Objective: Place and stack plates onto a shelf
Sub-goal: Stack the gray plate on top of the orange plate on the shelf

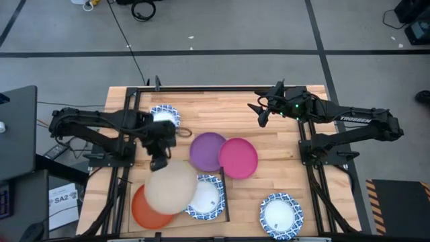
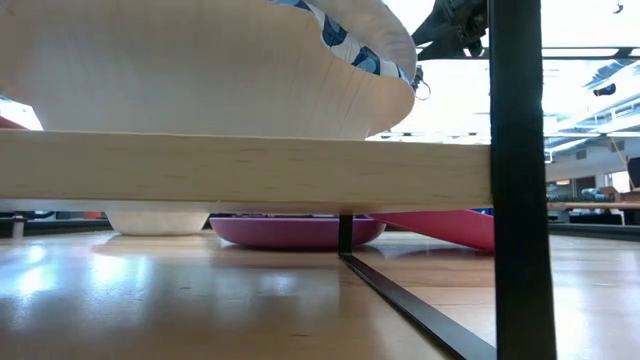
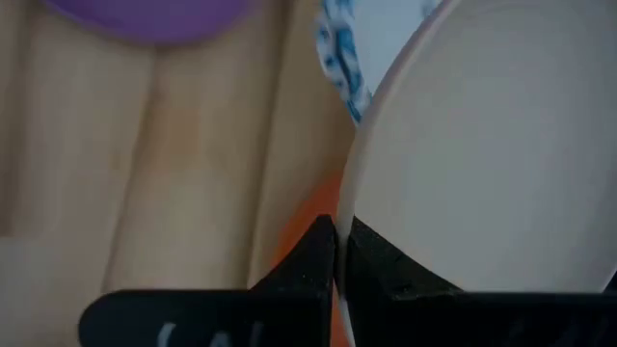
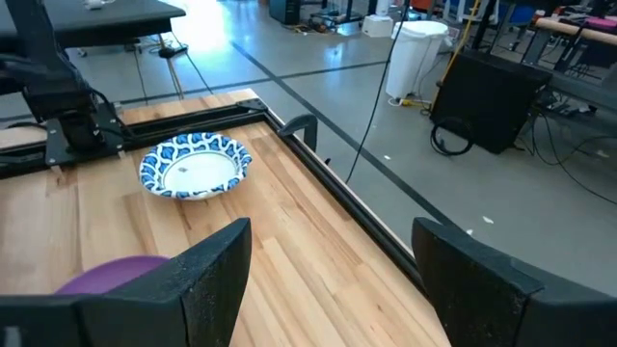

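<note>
**Left arm pinching beige plate over the shelf stack**

From the high view I see the left gripper (image 1: 159, 161) clamped on the rim of the beige plate (image 1: 170, 187), which sits over the orange plate (image 1: 149, 210) and partly covers a blue-rimmed plate (image 1: 207, 197) near the table's front-left corner.

Left wrist view confirms what overhead can't: both fingers (image 3: 310, 260) pressed against the beige plate (image 3: 492, 164) edge, orange showing underneath.

Low view shows the shelf (image 2: 250, 170) as a raised pale board; whether the beige plate touches it, I cannot tell.

Purple plate (image 1: 207, 150) and magenta plate (image 1: 238, 158) overlap mid-table. One blue-rimmed plate (image 1: 164, 115) sits at the back-left, another (image 1: 281, 215) at the front-right.

Right gripper (image 1: 262, 111) waits over the back edge; right wrist view shows its fingers (image 4: 207, 275) spread wide, holding nothing.
</note>
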